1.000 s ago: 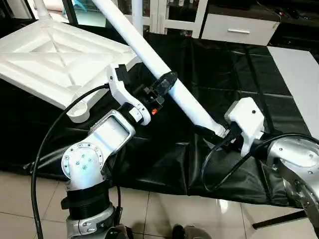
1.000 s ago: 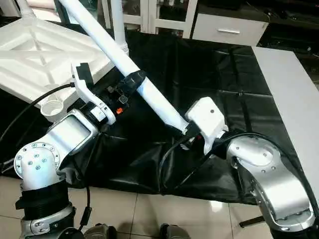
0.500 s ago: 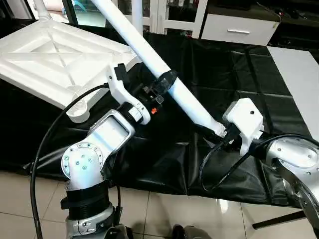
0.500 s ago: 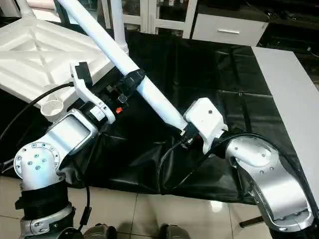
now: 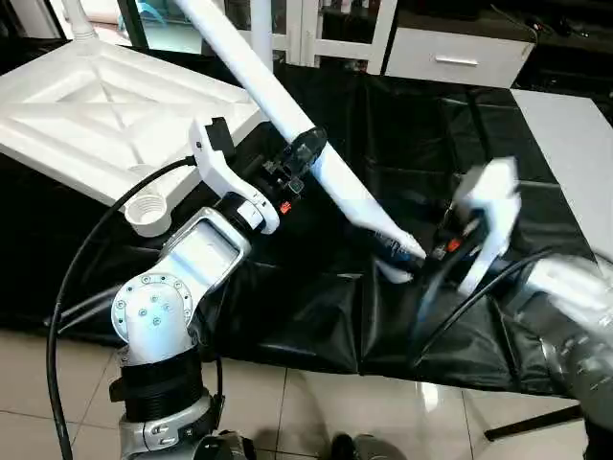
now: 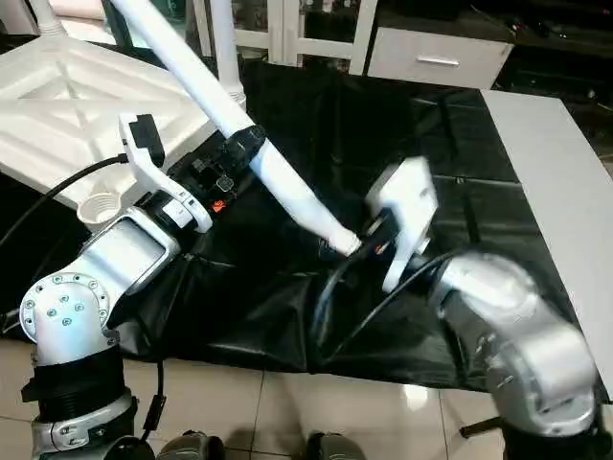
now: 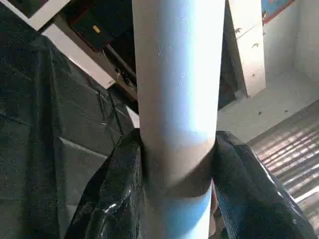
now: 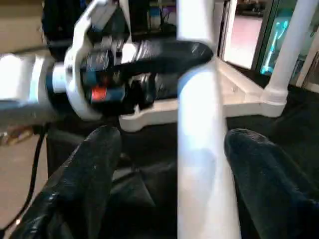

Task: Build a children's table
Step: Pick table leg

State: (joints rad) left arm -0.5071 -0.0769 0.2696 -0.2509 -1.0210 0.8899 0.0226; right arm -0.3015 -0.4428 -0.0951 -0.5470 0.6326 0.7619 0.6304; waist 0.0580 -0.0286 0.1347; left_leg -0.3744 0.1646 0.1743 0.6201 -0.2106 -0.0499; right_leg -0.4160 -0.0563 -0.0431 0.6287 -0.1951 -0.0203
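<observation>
With the left hand (image 5: pixel 305 158) clamped on the leg (image 5: pixel 287 110) and the right hand (image 8: pixel 164 149) spread loose around it, the leg's free end could swing wide of the tabletop (image 5: pixel 105 115) socket

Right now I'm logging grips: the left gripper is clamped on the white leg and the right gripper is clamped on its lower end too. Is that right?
Not quite. The left gripper is clamped on the white leg, but the right gripper is not: in the right wrist view its fingers stand apart on either side of the leg, with gaps between.
</observation>
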